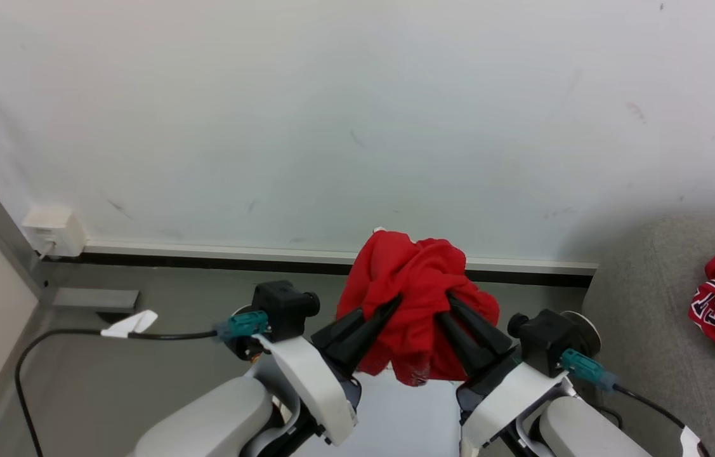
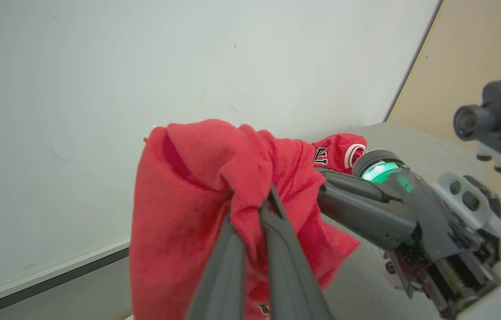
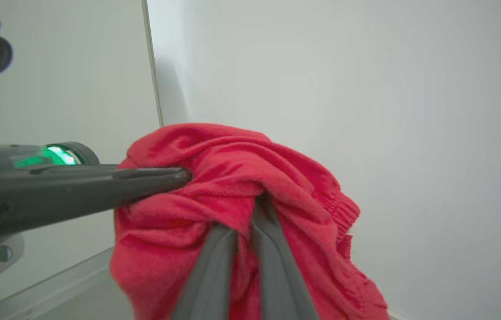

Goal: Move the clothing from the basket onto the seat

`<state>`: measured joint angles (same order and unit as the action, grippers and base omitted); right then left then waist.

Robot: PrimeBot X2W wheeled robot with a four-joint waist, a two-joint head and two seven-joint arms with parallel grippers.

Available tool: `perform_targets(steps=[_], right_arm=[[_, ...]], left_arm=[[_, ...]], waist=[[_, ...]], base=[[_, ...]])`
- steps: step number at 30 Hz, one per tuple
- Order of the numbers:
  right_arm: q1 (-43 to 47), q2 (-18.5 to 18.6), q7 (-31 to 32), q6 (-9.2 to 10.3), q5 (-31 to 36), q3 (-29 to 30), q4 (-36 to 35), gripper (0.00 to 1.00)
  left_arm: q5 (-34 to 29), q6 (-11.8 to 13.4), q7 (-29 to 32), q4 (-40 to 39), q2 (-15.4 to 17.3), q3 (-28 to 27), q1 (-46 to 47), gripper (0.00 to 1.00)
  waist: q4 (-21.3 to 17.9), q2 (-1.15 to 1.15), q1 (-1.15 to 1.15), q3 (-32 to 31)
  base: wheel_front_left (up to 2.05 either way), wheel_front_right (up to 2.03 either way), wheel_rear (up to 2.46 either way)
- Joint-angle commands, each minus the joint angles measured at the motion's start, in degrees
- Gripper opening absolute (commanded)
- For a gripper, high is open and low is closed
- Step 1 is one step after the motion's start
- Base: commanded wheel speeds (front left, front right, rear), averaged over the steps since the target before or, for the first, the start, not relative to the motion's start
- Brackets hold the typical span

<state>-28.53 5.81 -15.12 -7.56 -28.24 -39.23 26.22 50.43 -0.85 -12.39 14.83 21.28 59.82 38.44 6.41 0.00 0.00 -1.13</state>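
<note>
Head view: left gripper (image 1: 392, 303) and right gripper (image 1: 450, 299) angled inward, tips apart, each pinching bunched red clothing (image 1: 414, 266).

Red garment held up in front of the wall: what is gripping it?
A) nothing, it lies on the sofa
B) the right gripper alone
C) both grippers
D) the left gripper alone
C: the left gripper and the right gripper each pinch a fold of the red garment, and both wrist views show them closed on it.
</note>
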Motion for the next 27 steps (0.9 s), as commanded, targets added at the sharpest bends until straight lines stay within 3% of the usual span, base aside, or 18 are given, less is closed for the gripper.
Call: perform_targets(steps=[1, 2, 3, 15, 27], right_arm=[[1.0, 0.9, 0.0, 0.15, 0.1, 0.9, -0.5, 0.0], [1.4, 1.1, 0.0, 0.15, 0.2, 1.5, -1.1, 0.0], [1.7, 1.3, 0.0, 0.15, 0.4, 2.0, -1.4, 0.0], [4.4, 3.1, 0.0, 0.15, 1.4, 8.3, -4.7, 0.0], [8.0, 5.2, 0.0, 0.15, -0.5, 16.9, -11.5, 0.0]], left_arm=[[0.1, 0.2, -0.4, 0.5, 0.6, -0.1, -1.0, 0.45], [0.1, 0.3, -0.5, 0.6, 0.4, -0.1, -1.1, 0.95], [0.2, 0.3, -0.5, 0.6, 0.4, -0.2, -1.1, 1.0], [-1.7, 0.8, -1.7, -1.9, 0.8, -0.9, -1.3, 1.0], [-5.9, 0.5, -2.7, -4.4, 2.3, -2.9, -3.2, 1.0]], waist=[[-0.3, 0.0, 0.0, 0.1], [-0.5, 0.0, 0.0, 0.1], [-0.7, 0.0, 0.0, 0.1], [-4.3, 0.0, 0.0, 0.3], [-13.2, 0.0, 0.0, 1.7]], base=[[0.0, 0.0, 0.0], [0.0, 0.0, 0.0], [0.0, 0.0, 0.0], [0.0, 0.0, 0.0], [0.0, 0.0, 0.0]])
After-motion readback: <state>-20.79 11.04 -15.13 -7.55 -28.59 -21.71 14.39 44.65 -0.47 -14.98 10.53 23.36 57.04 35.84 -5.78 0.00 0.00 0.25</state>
